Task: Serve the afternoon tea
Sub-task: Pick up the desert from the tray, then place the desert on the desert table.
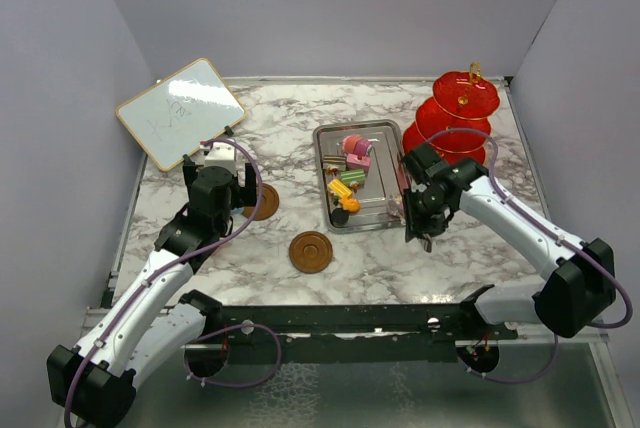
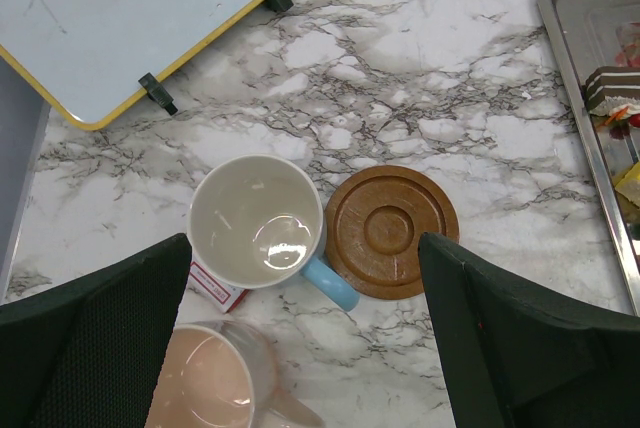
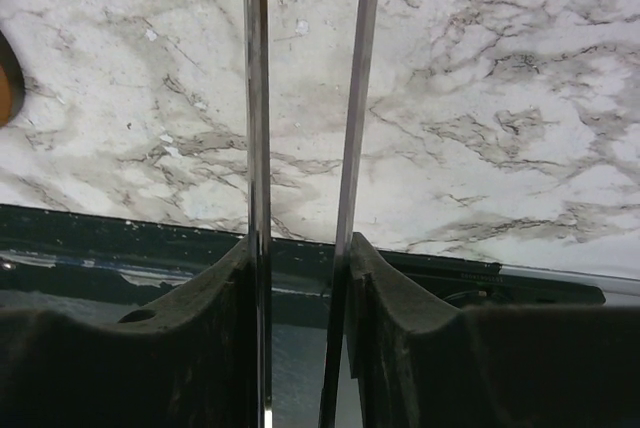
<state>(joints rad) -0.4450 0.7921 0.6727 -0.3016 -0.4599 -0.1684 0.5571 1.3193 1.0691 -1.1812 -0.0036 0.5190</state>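
Cake pieces (image 1: 350, 173): all lay in a loose pile on the steel tray (image 1: 376, 206), mid-surface. None had reached the red three-tier stand (image 1: 462, 113), which stood at the far right corner; the tiers that showed looked bare.

Blue cup (image 2: 257, 220): upright and empty on the marble surface (image 1: 400, 268). Its handle was just beside one brown saucer (image 2: 392, 231) but the cup was not on it. Pink cup (image 2: 205, 378): nearer the arm, also off a saucer. Second saucer (image 1: 310, 251): alone, nearer the front edge, well apart from both cups.

Judgement: serving not begun. Left to do: both cups onto saucers, cakes onto the stand.

Left jaws: spread wide, empty, hanging above the blue cup and first saucer. Right jaws: pressed onto two thin steel blades, apparently metal tongs (image 3: 258, 148), beside the tray's right edge. Nothing showed between the blades.

Hard to read:
- Top view: both cups were masked by the left wrist, the first saucer was half covered, and the stand's lowest tier was partly behind the right arm.
- Pink cup was cut off by the bottom of the left wrist view.
- A small red-and-white item under the blue cup's edge could not be identified.
- Tong tips ran out of the right wrist view.
- Cake count was unclear, as the pieces overlapped.
- Marks on the whiteboard (image 1: 180, 113) were too faint to read.
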